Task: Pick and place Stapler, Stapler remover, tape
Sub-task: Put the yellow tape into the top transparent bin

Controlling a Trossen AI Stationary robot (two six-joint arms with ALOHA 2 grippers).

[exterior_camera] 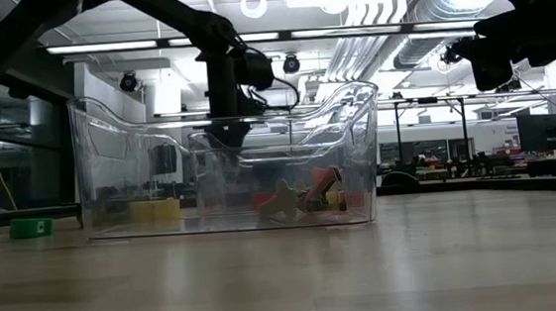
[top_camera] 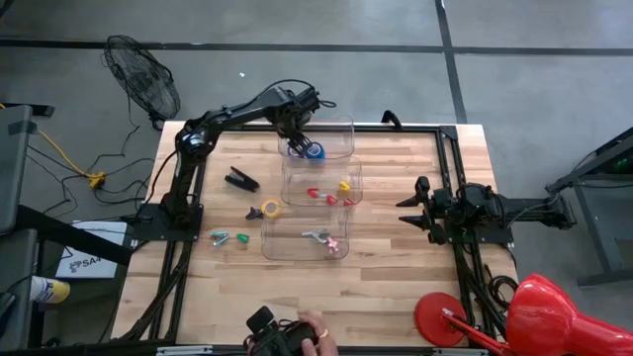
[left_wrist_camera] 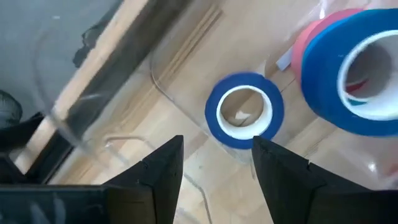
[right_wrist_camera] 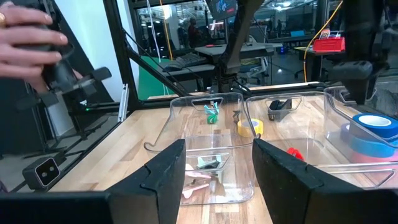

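My left gripper hangs open over the far clear bin, fingers pointing down. Below it in the left wrist view, a small blue tape roll lies flat on the bin's floor, clear of my fingertips. Beside it a larger blue roll rests on a pink roll. A black stapler, a yellow tape roll, a dark staple remover and small green pieces lie on the table left of the bins. My right gripper waits open at the table's right.
Three clear bins stand in a row; the middle one holds red and yellow pieces, the near one small pink and grey tools. A person's hand holds a dark controller at the near edge. A fan stands beyond the far left corner.
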